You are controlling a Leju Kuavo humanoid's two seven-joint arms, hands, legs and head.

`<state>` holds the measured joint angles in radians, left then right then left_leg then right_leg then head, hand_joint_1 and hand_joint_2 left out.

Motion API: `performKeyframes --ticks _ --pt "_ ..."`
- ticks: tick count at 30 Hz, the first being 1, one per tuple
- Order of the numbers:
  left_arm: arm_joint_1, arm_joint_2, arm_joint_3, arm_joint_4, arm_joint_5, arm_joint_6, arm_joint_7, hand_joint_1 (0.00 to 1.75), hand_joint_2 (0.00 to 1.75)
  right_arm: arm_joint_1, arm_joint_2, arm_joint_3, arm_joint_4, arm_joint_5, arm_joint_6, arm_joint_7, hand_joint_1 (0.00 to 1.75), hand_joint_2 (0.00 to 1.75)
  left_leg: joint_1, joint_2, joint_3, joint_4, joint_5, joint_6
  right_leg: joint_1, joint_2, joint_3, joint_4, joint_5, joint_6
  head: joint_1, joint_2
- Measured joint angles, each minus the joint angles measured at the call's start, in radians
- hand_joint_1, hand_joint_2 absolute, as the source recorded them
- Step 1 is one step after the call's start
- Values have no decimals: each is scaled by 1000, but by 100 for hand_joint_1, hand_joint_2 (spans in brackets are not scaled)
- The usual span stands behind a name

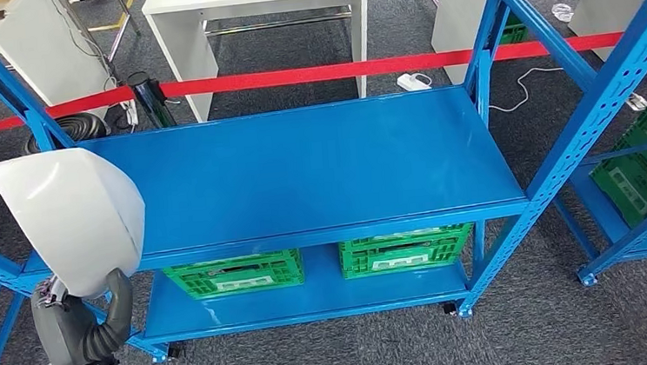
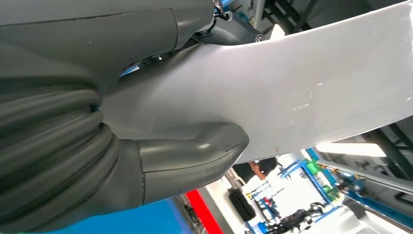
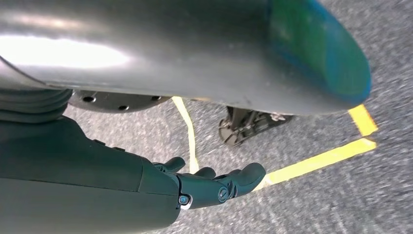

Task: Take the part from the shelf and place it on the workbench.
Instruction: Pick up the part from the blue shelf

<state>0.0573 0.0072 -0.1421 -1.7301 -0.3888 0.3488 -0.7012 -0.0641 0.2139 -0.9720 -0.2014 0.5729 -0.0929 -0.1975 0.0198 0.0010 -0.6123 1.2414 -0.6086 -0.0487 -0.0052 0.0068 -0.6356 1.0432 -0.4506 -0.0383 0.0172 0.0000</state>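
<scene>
Head view: left hand (image 1: 82, 319) grips white part (image 1: 74, 221) at the blue shelf's (image 1: 301, 167) left front corner (right hand (image 3: 209, 187) hangs slack, holding nothing).

Glossy white part (image 1: 74, 219), blue metal shelf (image 1: 302, 171)

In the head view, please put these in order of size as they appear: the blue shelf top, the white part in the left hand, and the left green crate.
1. Blue shelf top, clearly largest.
2. White part, though it is nearer the camera, so its size is exaggerated.
3. Left green crate, partly hidden under the shelf, so its real rank against the part is unsure.
</scene>
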Motion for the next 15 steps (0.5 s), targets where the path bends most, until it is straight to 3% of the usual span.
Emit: performKeyframes --ticks 2,4,7,8,10,12,13,14,15 --pt "14 0 10 -12 0 1 0 175 175 -1 -2 4 0 10 4 4 0 0 -10 1 96 -142 37 17 4 0 -12 0 15 5 1 0" --pt "26 0 18 -27 -1 2 -1 175 175 -2 -4 7 0 15 9 2 0 0 -20 1 146 -227 48 27 3 -1 -14 -2 29 16 0 0" --pt "48 -3 27 -46 -16 -5 0 175 175 -4 -8 9 0 23 19 -1 0 0 -24 3 134 -243 68 43 -1 -2 -16 -9 43 37 -3 0" --pt "52 -6 29 -50 -27 -11 0 175 175 -4 -9 11 0 25 22 -1 0 0 -22 4 125 -246 80 52 -1 -2 -22 2 26 42 -2 0" --pt "55 -16 29 -53 -50 -20 0 175 175 -5 -13 13 0 26 27 0 0 0 -18 7 100 -249 104 64 -3 -1 -48 81 -60 50 1 0" --pt "58 -26 30 -53 -62 -25 0 175 175 -6 -15 15 0 26 30 0 0 0 -18 8 71 -244 125 67 -3 -2 -77 206 -145 57 3 0" --pt "58 -30 30 -52 -64 -27 0 175 175 -7 -16 16 0 26 30 0 0 0 -19 9 55 -239 135 67 -3 -2 -78 248 -156 58 3 0" --pt "58 -33 31 -52 -64 -30 0 175 175 -7 -16 16 0 26 30 2 0 0 -19 10 40 -234 145 66 -3 -2 -65 261 -145 59 3 0" --pt "58 -36 32 -52 -64 -36 1 175 175 -7 -17 17 0 28 27 4 0 0 -19 11 23 -228 154 64 -3 -2 -32 236 -120 58 3 0"
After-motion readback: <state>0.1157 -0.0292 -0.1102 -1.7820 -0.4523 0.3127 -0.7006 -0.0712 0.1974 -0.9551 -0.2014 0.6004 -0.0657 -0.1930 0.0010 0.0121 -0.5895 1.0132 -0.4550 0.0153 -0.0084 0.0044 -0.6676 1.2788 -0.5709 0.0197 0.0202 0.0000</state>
